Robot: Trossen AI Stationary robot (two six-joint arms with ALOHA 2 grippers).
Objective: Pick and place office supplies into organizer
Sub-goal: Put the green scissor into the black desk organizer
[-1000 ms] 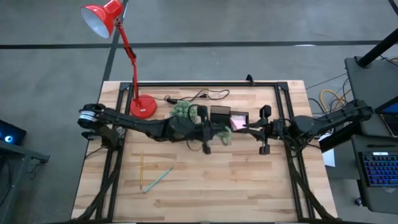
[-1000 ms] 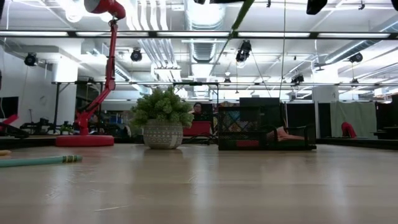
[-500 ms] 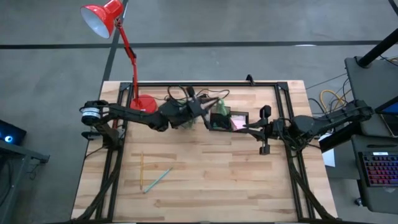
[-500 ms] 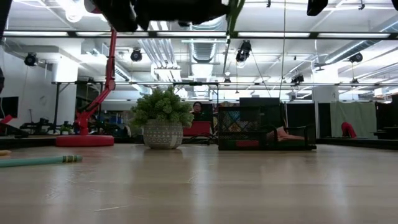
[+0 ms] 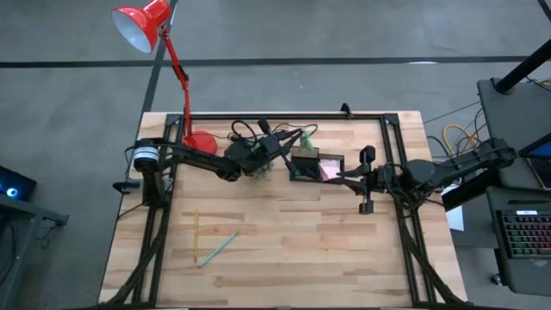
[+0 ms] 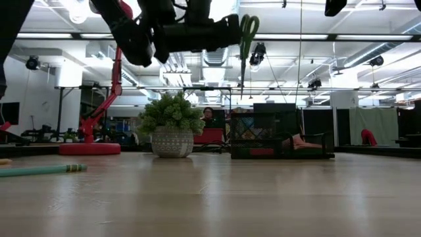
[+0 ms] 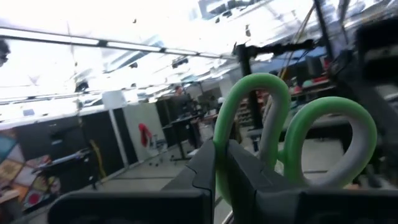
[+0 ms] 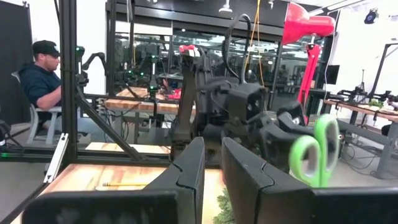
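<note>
Green plastic handles are showing clearly: the green-handled scissors (image 6: 248, 36) are hanging blades-down from the left gripper (image 6: 231, 34), which is clamped tight on one handle loop. In the high view that gripper is sitting at about twelve o'clock on the pale wooden counter (image 5: 284, 258), with the scissors just above the back edge of the small black stepped organizer (image 5: 314, 164), close beside the round green fuzzy plant (image 6: 172, 113).

The right gripper (image 5: 342, 178) is waiting at roughly two o'clock, just beside the organizer's far side; its jaws are standing nearly together, and nothing is visible between them, though the pink sticky-note pad (image 5: 330, 170) is lying right by its tip. The thin yellow pencil (image 5: 196, 234) and the light green pen (image 5: 218, 249) are lying at about eight o'clock, well apart from the box.

The risks from here look like these. The scissors are dangling by a single loop, so they are likely to swing, and the blade tips could catch the organizer's rim and tip out sideways on release. The box looks light and could slide if nudged. The two arms are also working close together over it, so a lowering left arm could brush the right one
</note>
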